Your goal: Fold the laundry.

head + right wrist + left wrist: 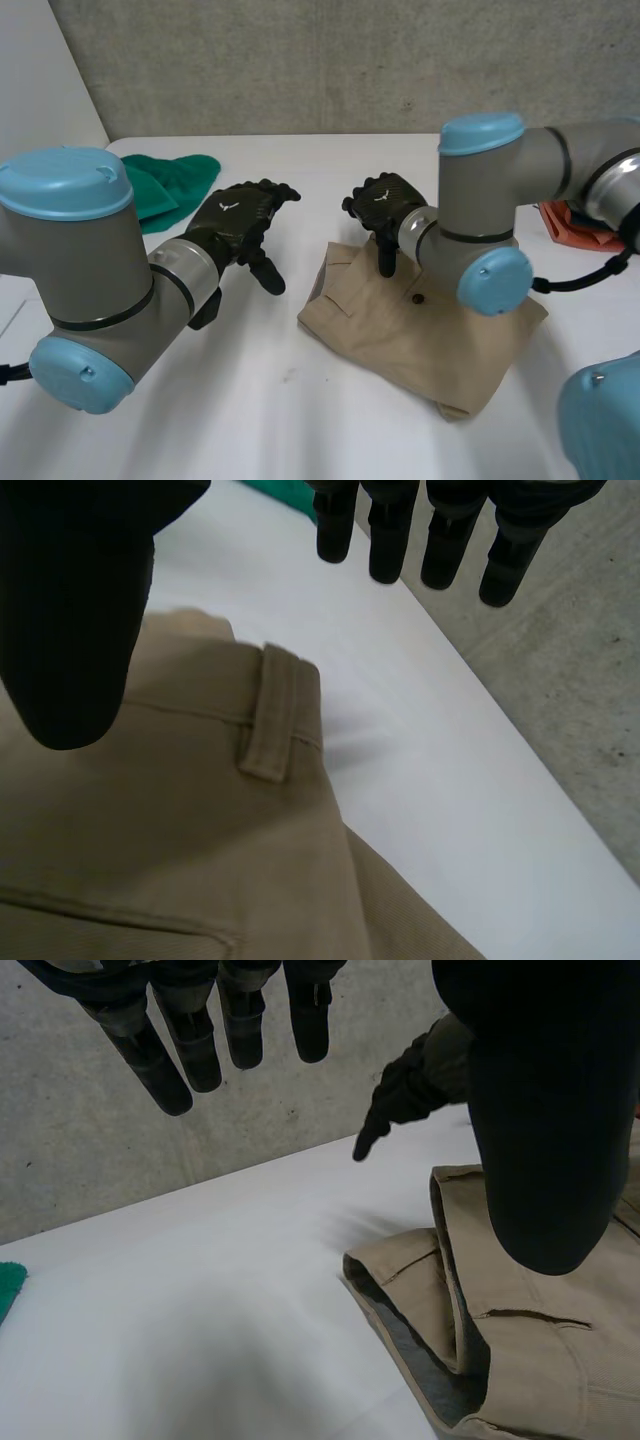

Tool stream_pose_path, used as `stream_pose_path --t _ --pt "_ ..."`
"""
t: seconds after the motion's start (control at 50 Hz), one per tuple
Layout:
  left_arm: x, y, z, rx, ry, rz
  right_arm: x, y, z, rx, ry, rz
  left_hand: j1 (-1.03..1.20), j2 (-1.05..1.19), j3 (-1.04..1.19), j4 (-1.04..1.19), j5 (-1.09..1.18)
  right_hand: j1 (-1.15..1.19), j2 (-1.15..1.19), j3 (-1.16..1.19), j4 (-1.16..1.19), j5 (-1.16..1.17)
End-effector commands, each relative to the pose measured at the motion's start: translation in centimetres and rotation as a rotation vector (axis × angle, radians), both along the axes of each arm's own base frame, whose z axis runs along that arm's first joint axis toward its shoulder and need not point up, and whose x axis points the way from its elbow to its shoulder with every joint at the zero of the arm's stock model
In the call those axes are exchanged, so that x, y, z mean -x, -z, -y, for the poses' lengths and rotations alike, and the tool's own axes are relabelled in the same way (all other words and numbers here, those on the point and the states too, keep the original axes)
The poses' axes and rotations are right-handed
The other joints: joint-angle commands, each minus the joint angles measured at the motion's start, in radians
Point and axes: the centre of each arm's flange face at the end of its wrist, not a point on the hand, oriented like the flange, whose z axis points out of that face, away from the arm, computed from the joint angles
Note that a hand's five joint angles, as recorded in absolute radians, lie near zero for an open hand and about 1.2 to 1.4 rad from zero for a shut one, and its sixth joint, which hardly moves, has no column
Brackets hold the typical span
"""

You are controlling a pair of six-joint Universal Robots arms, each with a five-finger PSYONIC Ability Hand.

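2 hands hang empty, fingers straight: the right hand (pixel 385 205) over the waistband (pixel 205 685) end of the folded khaki trousers (pixel 400 330), the left hand (pixel 240 225) farther off over bare table (pixel 300 420) beside them.

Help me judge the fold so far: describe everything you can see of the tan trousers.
The tan trousers lie folded in a flat bundle on the white table; the cloth looks sturdy and woven. A belt loop, a pocket slit, a dark button and grey waistband lining show. The right hand hovers open over the waistband end, thumb pointing down; contact is unclear. The left hand is apart.
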Motion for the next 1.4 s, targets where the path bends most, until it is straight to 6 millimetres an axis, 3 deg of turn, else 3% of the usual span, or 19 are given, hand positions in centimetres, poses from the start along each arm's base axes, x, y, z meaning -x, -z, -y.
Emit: stream_pose_path --t 0.02,0.08,0.1,0.16,0.18,0.3,0.34,0.42,0.5,0.58,0.64,0.72,0.9,0.96,1.04,1.18,1.28,1.34,1.4 --pt "-0.1 0.0 0.1 0.010 -0.001 0.011 -0.5 1.9 1.2 0.080 0.046 -0.068 -0.052 -0.035 -0.043 -0.031 -0.051 0.349 0.347 0.348 0.350 0.341" --pt "-0.1 0.0 0.2 0.013 -0.001 0.016 -0.8 2.3 1.4 0.100 0.046 -0.069 -0.052 -0.035 -0.043 -0.031 -0.051 0.810 0.807 0.808 0.810 0.802" --pt "-0.1 -0.1 0.2 0.017 -0.004 0.016 -1.0 1.8 1.5 0.120 0.042 -0.060 -0.052 -0.035 -0.043 -0.031 -0.051 1.143 1.141 1.141 1.143 1.135" --pt "-0.3 -0.2 0.5 0.021 -0.013 0.016 -1.5 -0.4 1.2 0.164 0.033 -0.020 -0.052 -0.035 -0.043 -0.031 -0.051 1.146 1.144 1.144 1.147 1.138" --pt "-0.4 -0.3 0.7 0.024 -0.019 0.015 -1.9 -2.8 0.8 0.211 0.023 0.025 -0.052 -0.035 -0.043 -0.031 -0.051 1.146 1.144 1.144 1.147 1.138" --pt "-1.3 -1.0 1.9 0.045 -0.070 0.004 -3.5 -12.8 -0.6 0.440 -0.042 0.314 -0.052 -0.035 -0.043 -0.031 -0.051 1.146 1.144 1.144 1.147 1.138" --pt "-2.0 -1.5 2.6 0.058 -0.110 0.001 -3.1 -17.0 -0.9 0.559 -0.033 0.433 -0.052 -0.035 -0.043 -0.031 -0.051 1.146 1.144 1.144 1.147 1.138" --pt "-3.6 -2.9 3.7 0.096 -0.195 -0.010 -1.4 -22.7 -1.1 0.713 0.030 0.602 -0.052 -0.035 -0.043 -0.031 -0.051 1.146 1.144 1.144 1.147 1.138" --pt "-5.2 -4.3 4.5 0.141 -0.290 -0.031 0.6 -26.1 -1.7 0.744 0.085 0.724 -0.052 -0.035 -0.043 -0.031 -0.051 1.146 1.144 1.144 1.147 1.138" --pt "-6.1 -4.9 5.1 0.171 -0.346 -0.044 3.1 -27.5 -2.1 0.692 0.125 0.792 -0.052 -0.035 -0.043 -0.031 -0.051 1.146 1.144 1.144 1.147 1.138" --pt "-6.2 -5.0 5.3 0.176 -0.351 -0.046 4.8 -27.3 -1.8 0.661 0.159 0.792 -0.052 -0.035 -0.043 -0.031 -0.051 1.146 1.144 1.144 1.147 1.138" --pt "-5.9 -4.5 5.4 0.164 -0.337 -0.041 7.3 -24.9 -1.0 0.578 0.229 0.694 -0.052 -0.035 -0.043 -0.031 -0.051 1.146 1.144 1.144 1.147 1.138" --pt "-4.3 -3.2 4.6 0.137 -0.263 -0.020 12.8 -10.1 -0.5 0.122 0.293 0.248 -0.052 -0.035 -0.043 -0.031 -0.051 1.146 1.144 1.144 1.147 1.138" --pt "-3.6 -2.8 4.2 0.133 -0.240 -0.003 14.9 -6.1 -0.2 0.050 0.299 0.129 -0.052 -0.035 -0.043 -0.031 -0.051 1.146 1.144 1.144 1.147 1.138" --pt "-2.9 -2.4 3.7 0.135 -0.211 0.021 16.8 -3.1 -0.1 -0.012 0.297 0.019 -0.052 -0.035 -0.043 -0.031 -0.051 1.146 1.144 1.144 1.147 1.138" --pt "-2.1 -1.7 3.0 0.134 -0.178 0.052 17.9 -1.7 -1.1 -0.071 0.282 -0.073 -0.052 -0.035 -0.043 -0.031 -0.051 1.146 1.144 1.144 1.147 1.138" --pt "-2.0 -1.7 2.8 0.142 -0.169 0.071 18.0 -2.1 -3.7 -0.132 0.228 -0.167 -0.052 -0.035 -0.043 -0.031 -0.051 1.146 1.144 1.144 1.147 1.138" --pt "-1.9 -1.7 2.7 0.147 -0.165 0.080 17.9 -3.5 -4.9 -0.142 0.178 -0.171 -0.052 -0.035 -0.043 -0.031 -0.051 1.146 1.144 1.144 1.147 1.138" --pt "-1.5 -1.5 2.5 0.149 -0.147 0.084 17.0 -5.6 -4.6 -0.071 0.146 -0.078 -0.052 -0.035 -0.043 -0.031 -0.051 1.146 1.144 1.144 1.147 1.138"
